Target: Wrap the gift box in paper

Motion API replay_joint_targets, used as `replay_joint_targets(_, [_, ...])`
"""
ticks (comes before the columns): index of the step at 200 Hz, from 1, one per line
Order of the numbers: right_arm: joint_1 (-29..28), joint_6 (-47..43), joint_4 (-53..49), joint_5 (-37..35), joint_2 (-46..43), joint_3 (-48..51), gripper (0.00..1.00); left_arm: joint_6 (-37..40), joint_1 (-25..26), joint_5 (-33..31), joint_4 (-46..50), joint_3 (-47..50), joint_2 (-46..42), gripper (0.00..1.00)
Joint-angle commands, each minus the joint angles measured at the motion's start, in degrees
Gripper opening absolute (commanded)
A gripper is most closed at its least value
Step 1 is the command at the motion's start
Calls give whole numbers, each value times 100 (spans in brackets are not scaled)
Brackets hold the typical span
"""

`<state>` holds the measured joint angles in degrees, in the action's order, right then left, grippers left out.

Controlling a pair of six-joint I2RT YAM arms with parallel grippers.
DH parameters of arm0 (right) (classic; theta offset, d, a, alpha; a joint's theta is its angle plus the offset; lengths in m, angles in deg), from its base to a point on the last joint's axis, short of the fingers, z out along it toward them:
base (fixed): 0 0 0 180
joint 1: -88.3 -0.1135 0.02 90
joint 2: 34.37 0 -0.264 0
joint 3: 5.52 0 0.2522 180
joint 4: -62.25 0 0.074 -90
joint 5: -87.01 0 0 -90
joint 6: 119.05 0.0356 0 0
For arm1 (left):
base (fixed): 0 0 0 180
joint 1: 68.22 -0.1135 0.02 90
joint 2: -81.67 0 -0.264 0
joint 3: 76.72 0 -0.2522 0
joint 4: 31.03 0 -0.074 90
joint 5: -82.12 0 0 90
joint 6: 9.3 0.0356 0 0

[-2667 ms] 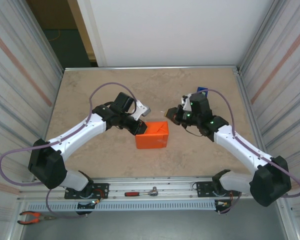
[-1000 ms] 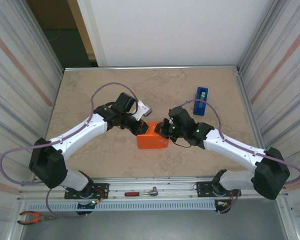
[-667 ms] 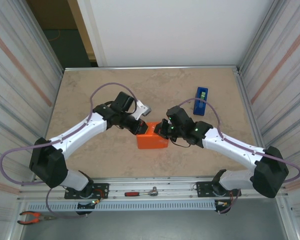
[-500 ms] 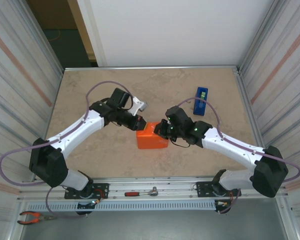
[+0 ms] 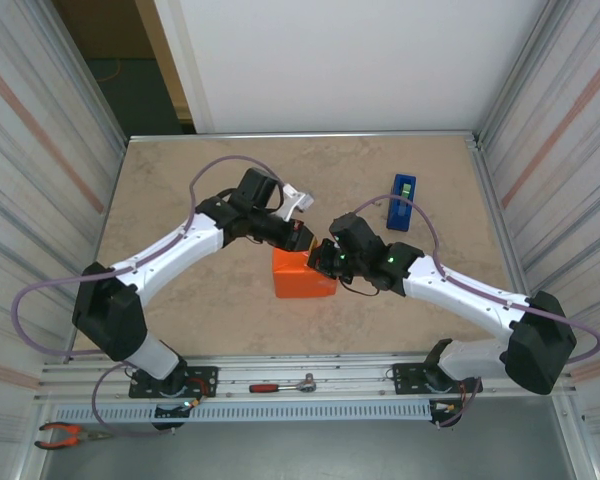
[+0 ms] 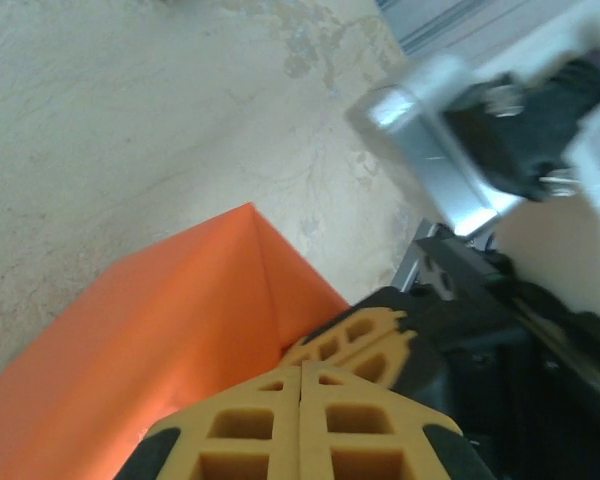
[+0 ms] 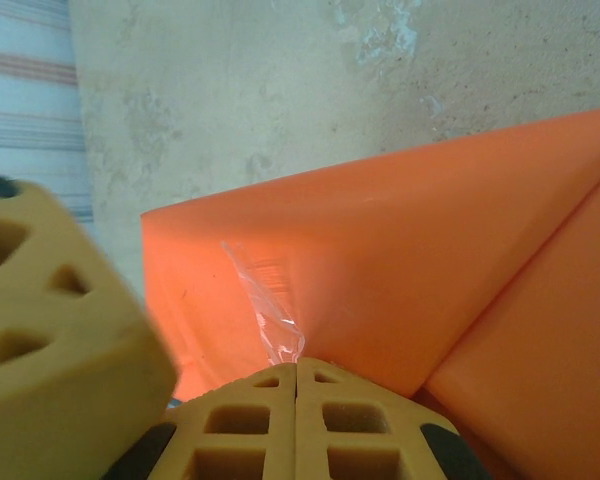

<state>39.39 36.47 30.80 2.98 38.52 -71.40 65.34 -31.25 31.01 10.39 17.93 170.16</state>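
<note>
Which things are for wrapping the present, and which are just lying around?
For the job:
orange paper, folded round the gift box, which is hidden inside
strip of clear tape on the paper
blue tape dispenser

Just lying about:
red-handled tool
orange-handled pliers

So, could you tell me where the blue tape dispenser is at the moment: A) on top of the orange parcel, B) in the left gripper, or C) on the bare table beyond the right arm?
C: the tape dispenser stands on the table, off to the far right of the orange paper.
</note>
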Motion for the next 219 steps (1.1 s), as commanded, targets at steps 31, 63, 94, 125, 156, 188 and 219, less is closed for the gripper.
replay_joint_targets(31, [-40, -80, -885, -264, 216, 299, 0, -307, 19, -241, -390, 621, 81, 0])
replay_joint_targets(63, [-40, -68, -885, -259, 227, 307, 0, -197, 12, -311, -234, 476, 68, 0])
replay_joint_targets(94, [-43, -48, -868, -270, 213, 316, 0, 4, 12, -473, 112, 133, 46, 0])
replay_joint_targets(125, [-47, -32, -860, -282, 174, 316, 0, -33, 21, -554, 69, 377, 37, 0])
replay_joint_targets(156, [-42, -32, -855, -281, 191, 303, 0, 28, 21, -695, -14, 590, 19, 0])
replay_joint_targets(188, [-43, -25, -853, -285, 161, 342, 0, 284, -14, -815, 328, 120, -30, 0])
replay_joint_targets(219, [-46, -18, -826, -288, 134, 371, 0, 349, -14, -845, 486, -398, -68, 0])
